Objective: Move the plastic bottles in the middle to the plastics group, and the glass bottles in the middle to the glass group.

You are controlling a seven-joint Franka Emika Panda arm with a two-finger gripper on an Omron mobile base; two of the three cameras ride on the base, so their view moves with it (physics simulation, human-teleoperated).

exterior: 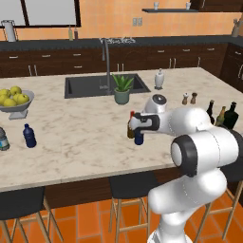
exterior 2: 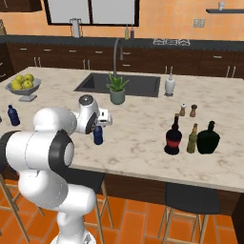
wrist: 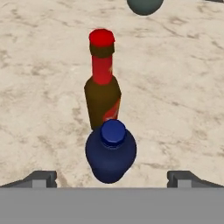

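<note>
A: Marble worktop (exterior: 85, 128), pale and veined. Where does the blue bottle (wrist: 110, 151) stand?

B: Upright at mid-worktop, directly below the gripper (wrist: 111, 177). Both fingertips (wrist: 41, 178) sit wide apart on either side of it, not touching; the gripper is released.

A: And the brown bottle (wrist: 103, 94)?

B: Just beyond the blue one, upright, red cap on top. In the left base view the hand partly covers both.

A: The glass group?

B: Toward the right end: the black bottle (exterior 2: 173, 136) with red label stands beside the amber bottle (exterior 2: 192, 138) and the green-black bottle (exterior 2: 208, 138), near two shakers (exterior 2: 188, 110).

A: The plastics group?

B: At the left end: a second blue bottle (exterior: 29, 135) and a clear bottle (exterior: 3, 139), near the fruit bowl (exterior: 15, 102).

A: Other fixtures?

B: A sink (exterior: 90, 85) and a potted plant (exterior: 122, 89) behind the hand.
</note>
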